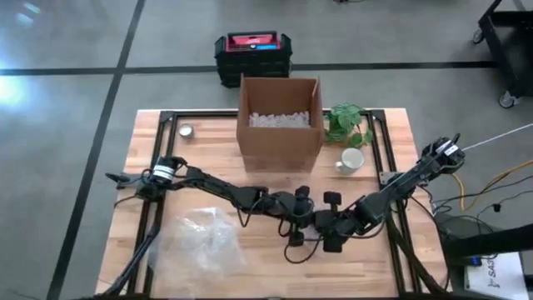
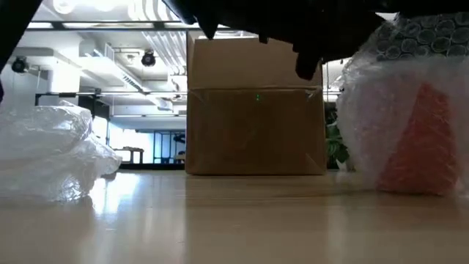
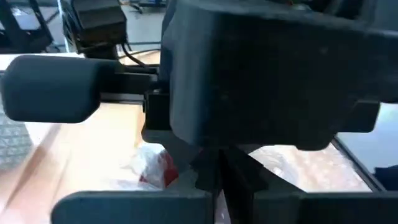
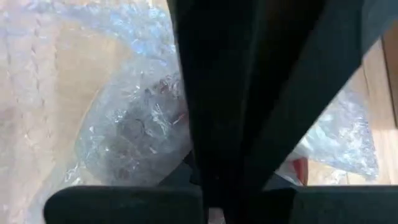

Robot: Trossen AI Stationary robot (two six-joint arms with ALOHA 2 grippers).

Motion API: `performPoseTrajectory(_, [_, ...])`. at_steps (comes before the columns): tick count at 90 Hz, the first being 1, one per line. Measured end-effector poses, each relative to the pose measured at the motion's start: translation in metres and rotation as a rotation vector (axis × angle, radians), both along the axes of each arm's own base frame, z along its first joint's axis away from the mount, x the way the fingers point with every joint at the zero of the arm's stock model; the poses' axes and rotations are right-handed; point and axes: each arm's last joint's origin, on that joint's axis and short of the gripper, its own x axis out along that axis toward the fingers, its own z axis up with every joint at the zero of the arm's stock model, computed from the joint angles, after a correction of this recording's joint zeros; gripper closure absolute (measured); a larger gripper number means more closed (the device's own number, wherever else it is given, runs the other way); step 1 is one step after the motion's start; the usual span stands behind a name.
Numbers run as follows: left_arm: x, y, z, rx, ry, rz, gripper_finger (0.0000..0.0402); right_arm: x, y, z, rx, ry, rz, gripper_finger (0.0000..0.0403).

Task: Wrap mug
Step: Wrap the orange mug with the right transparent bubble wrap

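Note:
A red mug in bubble wrap stands on the table near its front edge. It also shows in the left wrist view and the right wrist view. In the high view both grippers hide it. My left gripper and my right gripper face each other above it, each with its fingers nearly closed. A loose sheet of bubble wrap lies crumpled on the table's near left. My left gripper hangs over the wrapped mug, but the gripper bodies hide the spot and I cannot tell whether it touches the wrap. My right gripper comes at the mug from the table's right side, and whether it touches the wrap cannot be told either.
An open cardboard box with white filling stands at the far middle. A green plant and a white mug stand to its right, a small tin to its left. A black and red case sits on the floor beyond the table.

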Motion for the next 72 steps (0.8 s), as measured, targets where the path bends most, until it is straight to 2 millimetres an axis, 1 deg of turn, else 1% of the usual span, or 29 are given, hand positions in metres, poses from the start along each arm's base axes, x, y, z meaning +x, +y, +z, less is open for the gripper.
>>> performPoseTrajectory(12, [-0.001, -0.003, -0.001, 0.002, 0.007, -0.005, 0.0401, 0.000, 0.000, 0.000, 0.005, 0.002, 0.003, 0.0403])
performPoseTrajectory(23, [-0.002, -0.004, -0.013, 0.031, 0.081, 0.023, 0.0401, 0.000, -0.001, 0.002, -0.007, 0.009, -0.002, 0.0403])
performPoseTrajectory(27, [-0.002, -0.005, -0.018, 0.038, 0.104, 0.026, 0.0401, 0.000, -0.001, 0.007, -0.005, 0.007, -0.006, 0.0403])
performPoseTrajectory(36, [-0.001, -0.003, -0.020, 0.041, 0.107, 0.044, 0.0401, 0.000, 0.002, 0.024, 0.014, -0.017, 0.003, 0.0403])
performPoseTrajectory(50, [0.000, -0.003, -0.025, 0.035, 0.119, 0.054, 0.0402, -0.001, 0.003, 0.046, 0.061, -0.008, 0.020, 0.0403])
performPoseTrajectory(56, [0.000, -0.003, -0.025, 0.035, 0.118, 0.056, 0.0402, -0.007, -0.001, 0.055, 0.035, 0.014, 0.008, 0.0403])
performPoseTrajectory(62, [0.000, -0.003, -0.025, 0.036, 0.118, 0.057, 0.0402, -0.009, -0.006, 0.060, -0.021, 0.000, -0.019, 0.0403])
performPoseTrajectory(72, [0.001, -0.003, -0.025, 0.034, 0.112, 0.057, 0.0402, -0.007, -0.018, 0.061, -0.145, -0.062, -0.077, 0.0403])
